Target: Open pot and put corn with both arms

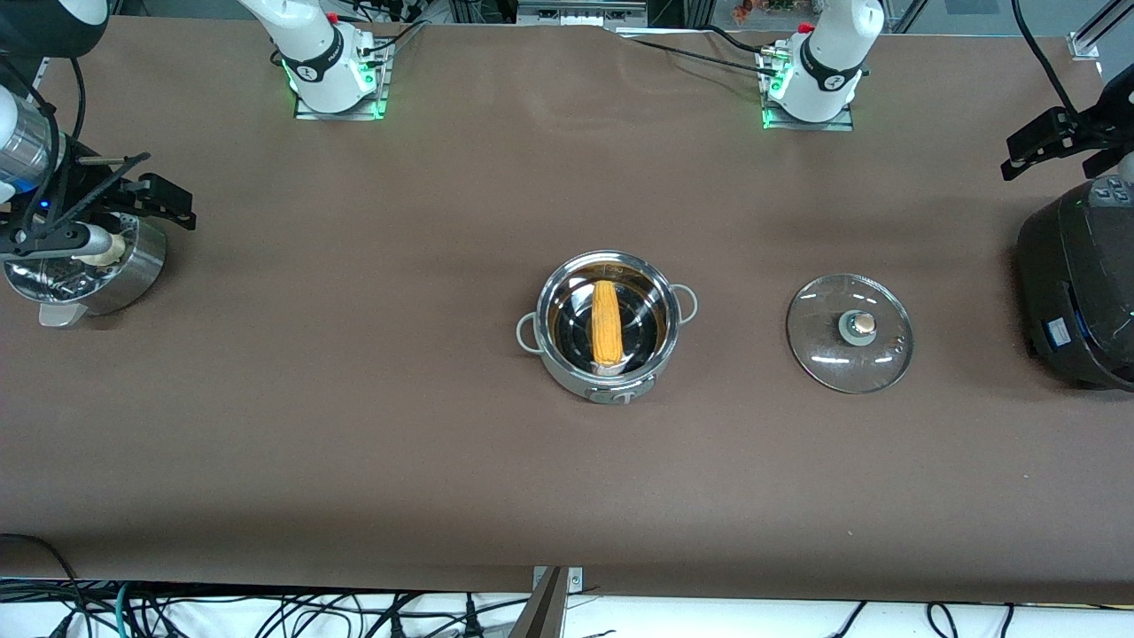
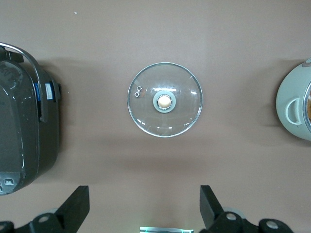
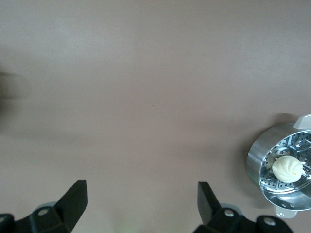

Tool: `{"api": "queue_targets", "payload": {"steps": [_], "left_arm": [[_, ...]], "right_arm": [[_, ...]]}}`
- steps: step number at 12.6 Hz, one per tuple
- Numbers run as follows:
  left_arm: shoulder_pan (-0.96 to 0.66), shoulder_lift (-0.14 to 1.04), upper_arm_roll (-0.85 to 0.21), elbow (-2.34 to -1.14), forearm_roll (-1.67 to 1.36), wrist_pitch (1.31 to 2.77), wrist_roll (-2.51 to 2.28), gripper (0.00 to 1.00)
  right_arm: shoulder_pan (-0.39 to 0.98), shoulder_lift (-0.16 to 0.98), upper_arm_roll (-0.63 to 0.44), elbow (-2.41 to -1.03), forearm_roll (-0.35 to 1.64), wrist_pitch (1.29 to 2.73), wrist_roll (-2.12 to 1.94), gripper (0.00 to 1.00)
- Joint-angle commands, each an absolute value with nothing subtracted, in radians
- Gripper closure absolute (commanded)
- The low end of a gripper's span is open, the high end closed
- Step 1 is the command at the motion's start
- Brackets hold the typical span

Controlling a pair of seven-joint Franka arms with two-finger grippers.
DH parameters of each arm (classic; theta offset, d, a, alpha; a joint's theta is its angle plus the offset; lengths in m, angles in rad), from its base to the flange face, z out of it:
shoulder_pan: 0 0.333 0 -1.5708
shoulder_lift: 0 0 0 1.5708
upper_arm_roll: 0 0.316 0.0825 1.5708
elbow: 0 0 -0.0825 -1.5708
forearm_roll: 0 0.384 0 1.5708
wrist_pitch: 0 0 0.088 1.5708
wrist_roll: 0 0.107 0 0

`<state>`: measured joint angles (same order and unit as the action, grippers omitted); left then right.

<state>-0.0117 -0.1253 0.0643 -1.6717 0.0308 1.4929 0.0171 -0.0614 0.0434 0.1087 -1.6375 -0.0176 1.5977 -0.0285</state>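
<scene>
The steel pot [image 1: 567, 372] stands open at the middle of the table, and its edge shows in the left wrist view [image 2: 296, 104]. The yellow-orange corn [image 1: 606, 323] lies inside it. The glass lid [image 1: 849, 332] with its tan knob lies flat on the table beside the pot, toward the left arm's end, and shows in the left wrist view [image 2: 165, 99]. My left gripper [image 1: 1028, 152] is up beside the black cooker, open and empty [image 2: 144, 206]. My right gripper [image 1: 173, 202] is up over the steamer pot, open and empty [image 3: 142, 204].
A large black cooker [image 1: 1076, 292] stands at the left arm's end of the table [image 2: 24, 131]. A perforated steel steamer pot [image 1: 133, 266] with a white bun [image 3: 286, 168] stands at the right arm's end.
</scene>
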Motion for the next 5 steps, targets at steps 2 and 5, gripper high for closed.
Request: {"api": "queue_targets", "payload": {"steps": [2,5], "left_arm": [[-0.005,-0.109,0.066,-1.638,0.011,1.473,0.037,0.0],[-0.005,-0.109,0.067,-1.638,0.011,1.473,0.037,0.0]], "right_arm": [[-0.06,0.061,0.109,-1.626,-0.026,1.606,-0.044,0.0],[-0.077,0.071,0.106,-1.626,-0.026,1.609,-0.044,0.0]]}}
